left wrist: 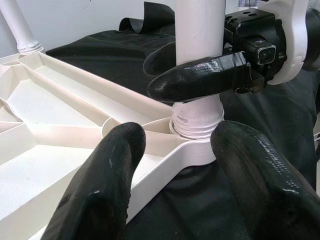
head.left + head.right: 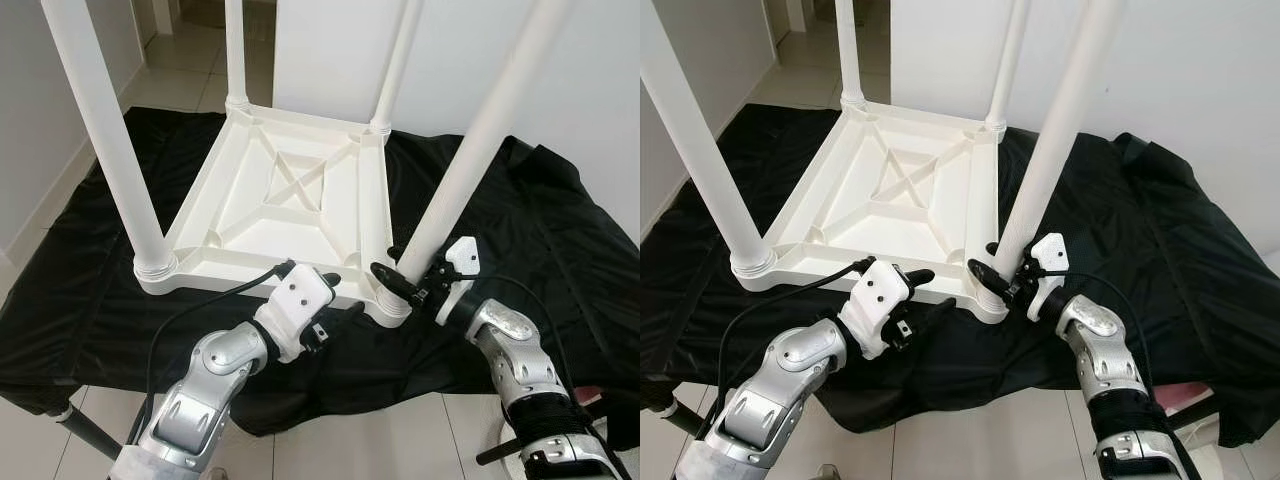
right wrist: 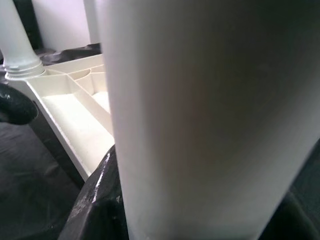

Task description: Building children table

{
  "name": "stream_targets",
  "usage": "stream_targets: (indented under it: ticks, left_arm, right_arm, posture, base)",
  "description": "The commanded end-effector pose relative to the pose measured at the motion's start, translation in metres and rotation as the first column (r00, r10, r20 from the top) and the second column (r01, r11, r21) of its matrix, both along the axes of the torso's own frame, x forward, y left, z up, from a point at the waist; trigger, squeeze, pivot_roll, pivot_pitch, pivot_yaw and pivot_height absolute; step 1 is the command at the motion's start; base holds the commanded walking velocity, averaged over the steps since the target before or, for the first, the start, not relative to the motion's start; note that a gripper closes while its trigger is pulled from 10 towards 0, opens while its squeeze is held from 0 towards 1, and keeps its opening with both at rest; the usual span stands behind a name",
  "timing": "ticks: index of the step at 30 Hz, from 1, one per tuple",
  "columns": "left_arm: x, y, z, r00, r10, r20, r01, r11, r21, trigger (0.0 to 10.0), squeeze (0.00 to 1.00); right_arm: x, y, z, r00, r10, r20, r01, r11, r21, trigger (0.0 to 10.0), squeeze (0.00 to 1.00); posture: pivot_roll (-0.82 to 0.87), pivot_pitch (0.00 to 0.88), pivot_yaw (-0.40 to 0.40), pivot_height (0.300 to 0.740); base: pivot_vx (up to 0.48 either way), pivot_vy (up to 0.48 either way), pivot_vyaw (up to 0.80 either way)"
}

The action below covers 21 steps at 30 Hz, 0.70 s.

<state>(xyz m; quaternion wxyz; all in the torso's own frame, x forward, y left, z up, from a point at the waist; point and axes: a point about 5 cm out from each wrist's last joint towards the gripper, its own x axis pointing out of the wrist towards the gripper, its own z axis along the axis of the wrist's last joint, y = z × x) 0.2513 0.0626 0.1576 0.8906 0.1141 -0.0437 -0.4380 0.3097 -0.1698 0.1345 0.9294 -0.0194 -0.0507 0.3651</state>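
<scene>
A white plastic children's table (image 2: 290, 200) lies upside down on a black cloth, its legs pointing up. My right gripper (image 2: 400, 276) is shut on the near-right leg (image 2: 470, 160) just above its threaded socket; one of its fingers (image 1: 200, 80) crosses the leg in the left wrist view. That leg (image 3: 200, 115) stands close before the right wrist camera. My left gripper (image 2: 338, 297) is open and straddles the tabletop's near rim beside that corner, one finger over the rim and one in front. The corner socket (image 1: 197, 125) sits between its fingers.
The other three legs stand at the near-left (image 2: 110, 150), far-left (image 2: 235, 50) and far-right (image 2: 395, 70) corners. The black cloth (image 2: 540, 220) spreads over a worktable and ends close to me, with pale tiles (image 2: 350, 450) below. White walls stand behind and to the left.
</scene>
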Motion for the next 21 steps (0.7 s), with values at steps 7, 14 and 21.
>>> stream_targets:
  ticks: [7, 14, 21]
  left_arm:
    - [0.001, -0.001, -0.002, 0.999, 0.034, -0.002, -0.034, 0.999, -0.007, 10.0, 0.00]
    - [0.001, -0.002, -0.003, 0.999, 0.045, -0.004, -0.045, 0.999, -0.013, 10.0, 0.00]
    - [-0.001, -0.002, -0.003, 0.999, 0.052, -0.007, -0.052, 0.999, -0.017, 10.0, 0.00]
  right_arm:
    - [0.000, 0.004, 0.001, 0.973, -0.232, -0.001, 0.231, 0.971, 0.059, 10.0, 0.00]
    - [-0.012, 0.020, -0.009, 0.847, -0.519, -0.117, 0.529, 0.844, 0.083, 10.0, 0.00]
    - [-0.027, 0.052, -0.018, 0.754, -0.629, -0.193, 0.652, 0.752, 0.097, 10.0, 0.00]
  posture:
    - [0.06, 0.070, -0.116, 0.740]
    - [0.05, 0.082, -0.124, 0.740]
    - [0.05, 0.090, -0.131, 0.740]
  base:
    - [0.000, 0.000, 0.00]
    - [0.000, 0.000, 0.00]
    - [0.000, 0.000, 0.00]
